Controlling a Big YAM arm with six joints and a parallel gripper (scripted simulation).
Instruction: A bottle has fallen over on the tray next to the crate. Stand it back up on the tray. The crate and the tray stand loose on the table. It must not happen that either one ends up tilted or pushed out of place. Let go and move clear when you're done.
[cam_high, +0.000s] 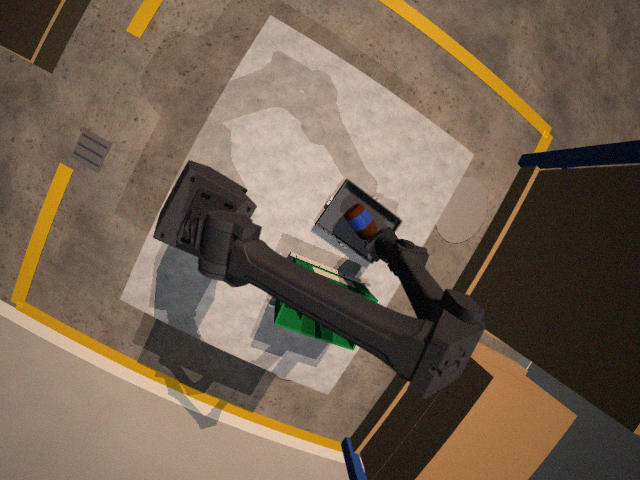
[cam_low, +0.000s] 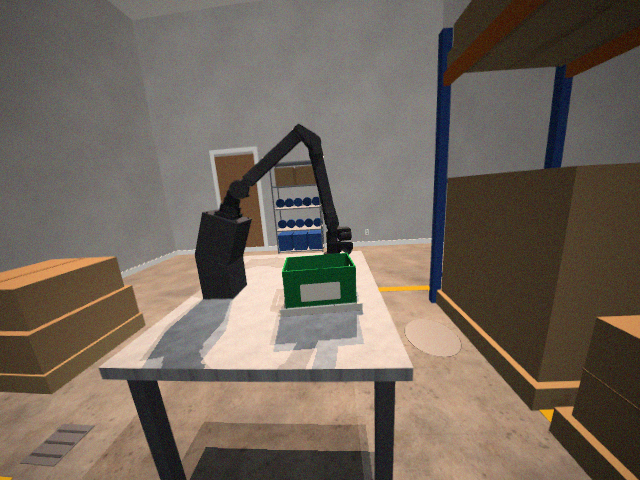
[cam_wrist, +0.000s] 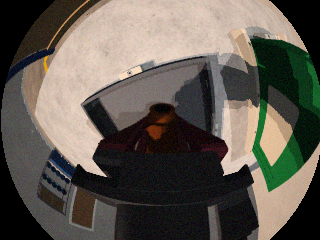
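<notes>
The bottle (cam_high: 360, 219) (cam_wrist: 156, 131), brown with a blue band, is over the grey tray (cam_high: 338, 201) (cam_wrist: 145, 95). My gripper (cam_high: 373, 237) (cam_low: 345, 240) is shut on one end of it, at the tray's lower right side in the top view. The bottle is not upright and points out ahead of the fingers; whether it touches the tray floor cannot be told. In the exterior view the crate hides the bottle and tray. The green crate (cam_high: 292, 322) (cam_low: 292, 289) (cam_wrist: 287, 55) stands beside the tray.
The arm passes over the crate in the top view. The crate is open-topped, with raised walls close to the tray. The table (cam_high: 413, 129) (cam_low: 248, 346) carries the arm's base at its left side in the exterior view. Large boxes stand beyond the table.
</notes>
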